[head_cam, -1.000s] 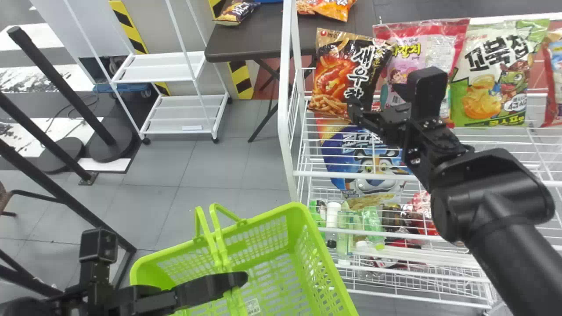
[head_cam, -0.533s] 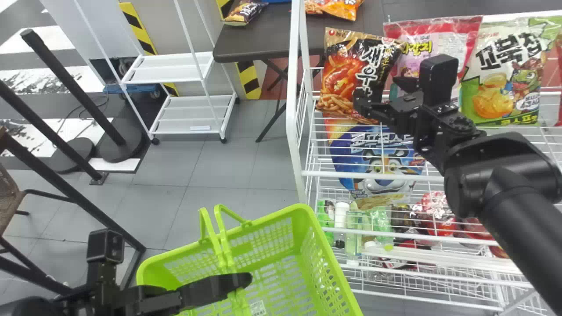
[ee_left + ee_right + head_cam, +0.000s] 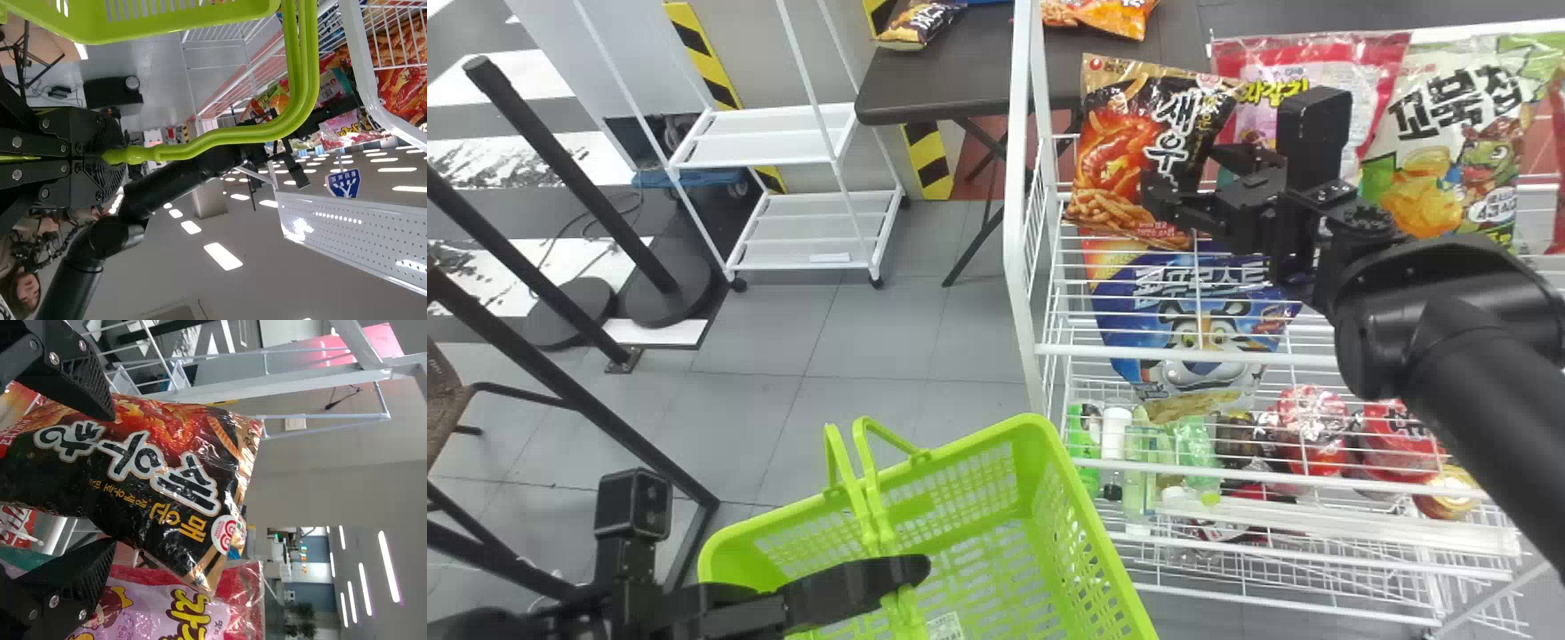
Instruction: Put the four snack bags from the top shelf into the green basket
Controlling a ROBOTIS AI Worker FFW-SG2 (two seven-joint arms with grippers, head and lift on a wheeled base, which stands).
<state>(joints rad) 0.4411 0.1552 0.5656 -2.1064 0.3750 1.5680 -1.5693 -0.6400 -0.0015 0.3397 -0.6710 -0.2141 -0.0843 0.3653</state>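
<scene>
- At 3 o'clock in the head view, you face the white wire rack (image 3: 1015, 236).
- Towards 6 o'clock is the green perforated plastic basket (image 3: 1092, 524); your left gripper (image 3: 113, 157) is clamped on its slim green handles (image 3: 303, 60).
- At 1 o'clock, on the top shelf, is the glossy black-and-orange snack bag (image 3: 1129, 147), overlapping the glossy pink-and-red bag (image 3: 1374, 71); closing too wide could snag both.
- Also near 1 o'clock, your right gripper (image 3: 112, 480) is parted around the black bag, ungrasped; a shallow pinch could let its slick film slip.
</scene>
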